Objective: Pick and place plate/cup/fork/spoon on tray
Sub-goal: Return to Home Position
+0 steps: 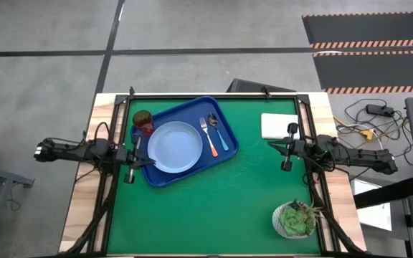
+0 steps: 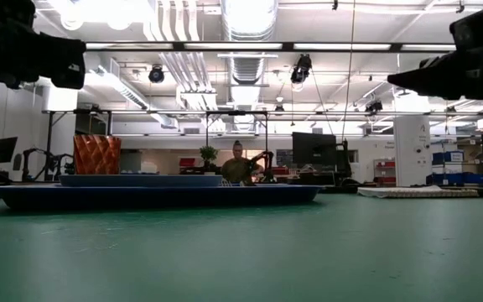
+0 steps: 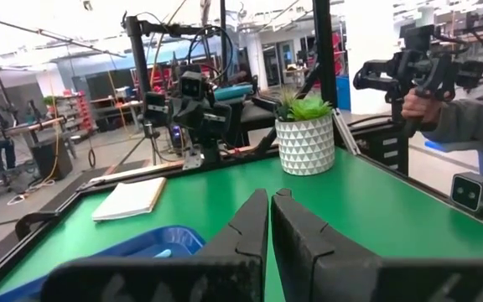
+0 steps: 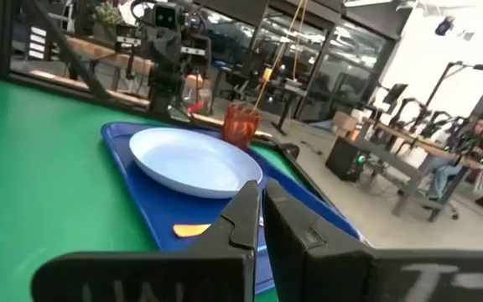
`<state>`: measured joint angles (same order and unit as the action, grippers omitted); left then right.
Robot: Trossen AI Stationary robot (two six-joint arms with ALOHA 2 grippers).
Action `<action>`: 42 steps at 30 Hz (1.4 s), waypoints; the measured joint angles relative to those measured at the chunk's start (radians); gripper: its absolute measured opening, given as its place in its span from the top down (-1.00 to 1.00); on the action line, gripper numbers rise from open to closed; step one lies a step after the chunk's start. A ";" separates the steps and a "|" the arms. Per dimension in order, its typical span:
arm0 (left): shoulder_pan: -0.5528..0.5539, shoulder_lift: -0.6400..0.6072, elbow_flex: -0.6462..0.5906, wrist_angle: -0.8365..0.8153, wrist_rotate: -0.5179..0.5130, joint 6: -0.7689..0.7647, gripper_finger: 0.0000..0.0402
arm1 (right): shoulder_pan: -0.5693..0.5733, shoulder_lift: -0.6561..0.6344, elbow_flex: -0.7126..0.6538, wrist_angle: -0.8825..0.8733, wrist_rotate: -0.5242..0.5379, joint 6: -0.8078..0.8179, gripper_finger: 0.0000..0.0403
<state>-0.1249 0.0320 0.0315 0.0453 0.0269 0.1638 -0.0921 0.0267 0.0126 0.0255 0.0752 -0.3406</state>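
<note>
The dark-blue tray (image 1: 224, 150) lies on the green table at the far left. On it rest the light-blue plate (image 1: 174, 147), the red-brown cup (image 1: 143, 122) at its far left corner, the orange-handled fork (image 1: 210, 140) and the blue-handled spoon (image 1: 219, 134) to the plate's right. My left gripper (image 1: 148, 162) hovers shut at the tray's left near edge, above the table. My right gripper (image 1: 278, 145) is shut and empty at the table's right side. In the right wrist view the plate (image 4: 193, 161), cup (image 4: 240, 124) and fork handle (image 4: 193, 228) show.
A white rectangular block (image 1: 278, 126) lies at the far right. A green potted plant (image 1: 295, 218) in a white pot stands at the near right corner. A person's hand (image 3: 422, 101) shows beyond the table's edge in the left wrist view.
</note>
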 joint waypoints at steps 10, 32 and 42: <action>0.000 0.007 0.000 -0.001 0.001 0.000 1.00 | 0.000 0.071 0.000 -0.008 -0.019 0.271 0.96; 0.000 0.007 0.000 0.000 0.002 0.000 1.00 | 0.000 0.310 -0.001 0.005 -0.021 0.583 0.96; 0.000 0.014 0.000 -0.001 0.002 0.000 1.00 | 0.000 0.310 -0.001 0.008 -0.021 0.540 0.96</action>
<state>-0.1249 0.0456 0.0319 0.0441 0.0288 0.1638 -0.0921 0.3363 0.0120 0.0338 0.0540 0.1997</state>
